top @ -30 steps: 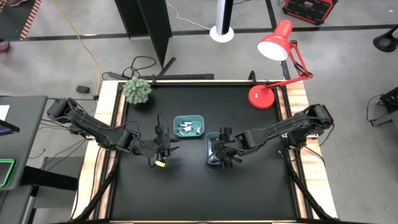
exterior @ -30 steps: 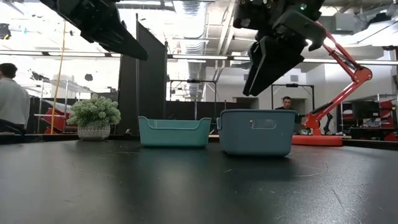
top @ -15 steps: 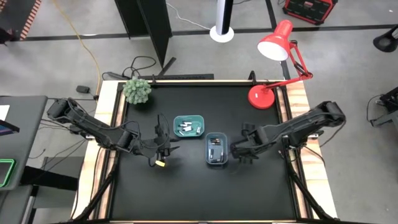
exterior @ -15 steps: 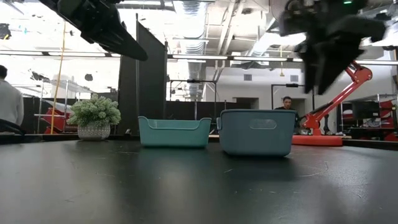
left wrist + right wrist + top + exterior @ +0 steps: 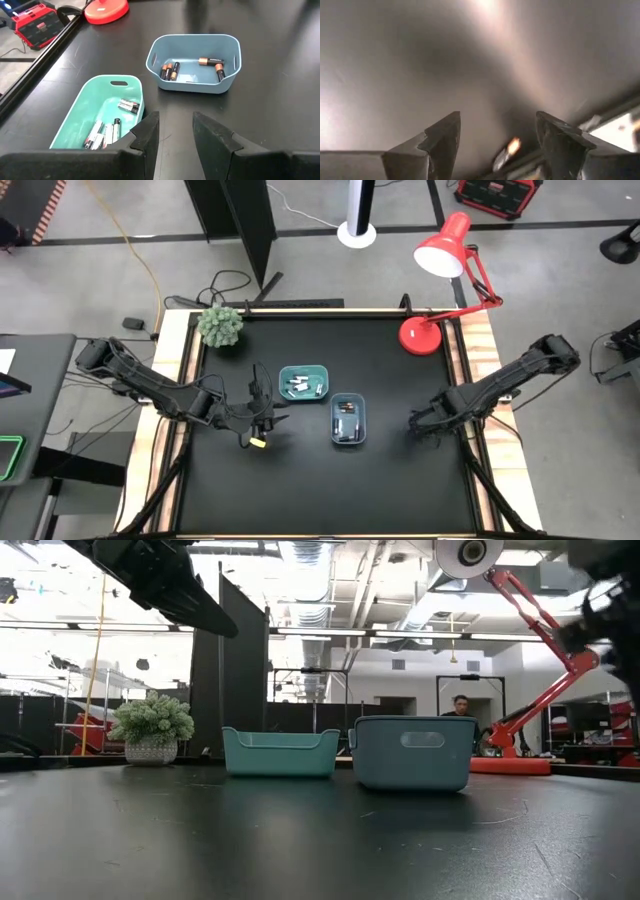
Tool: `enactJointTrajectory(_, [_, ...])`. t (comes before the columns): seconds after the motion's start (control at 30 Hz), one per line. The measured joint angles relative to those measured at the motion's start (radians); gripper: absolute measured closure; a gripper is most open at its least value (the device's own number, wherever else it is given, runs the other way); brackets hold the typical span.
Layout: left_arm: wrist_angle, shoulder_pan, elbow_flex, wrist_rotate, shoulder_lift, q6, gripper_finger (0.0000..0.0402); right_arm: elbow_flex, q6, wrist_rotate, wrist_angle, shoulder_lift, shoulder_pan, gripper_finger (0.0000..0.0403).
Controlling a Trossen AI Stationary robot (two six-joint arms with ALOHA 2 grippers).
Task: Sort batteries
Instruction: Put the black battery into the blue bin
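A teal tray (image 5: pixel 303 383) holds several white/silver batteries (image 5: pixel 129 105). A blue tray (image 5: pixel 348 420) beside it, nearer the table's front, holds several dark batteries with copper ends (image 5: pixel 170 71). Both trays stand on their bottoms on the black table. My left gripper (image 5: pixel 262 408) hovers left of the trays, open and empty; its fingers (image 5: pixel 175 120) point toward them. My right gripper (image 5: pixel 420 423) is right of the blue tray, near the table's right edge. It is open and empty (image 5: pixel 497 122) over bare table.
A potted plant (image 5: pixel 221 326) stands at the far left corner. A red desk lamp (image 5: pixel 425 335) stands at the far right. The near half of the black table (image 5: pixel 320 490) is free room. A person (image 5: pixel 462 705) shows in the room beyond the table.
My right gripper has gone from above the blue tray toward the table's right edge, leaving the tray behind. The trays and the batteries in them have stayed where they were.
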Motion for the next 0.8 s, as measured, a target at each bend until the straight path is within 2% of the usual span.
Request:
enactJointTrajectory(0.1, [0.001,0.0,0.0,0.0,0.0,0.0,0.029,-0.047,0.046,-0.082,0.015,0.016,-0.001,0.0132])
enactJointTrajectory(0.43, [0.001,0.0,0.0,0.0,0.0,-0.004,0.029,-0.055,0.092,-0.112,0.027,0.183,-0.067,0.0133])
enactJointTrajectory(0.63, [0.0,0.0,0.0,0.0,0.0,-0.004,0.029,0.001,-0.08,-0.214,-0.027,0.364,-0.109,0.0133])
enactJointTrajectory(0.8, [0.0,0.0,0.0,0.0,0.0,-0.004,0.029,0.099,-0.283,-0.226,-0.175,0.525,-0.138,0.0133])
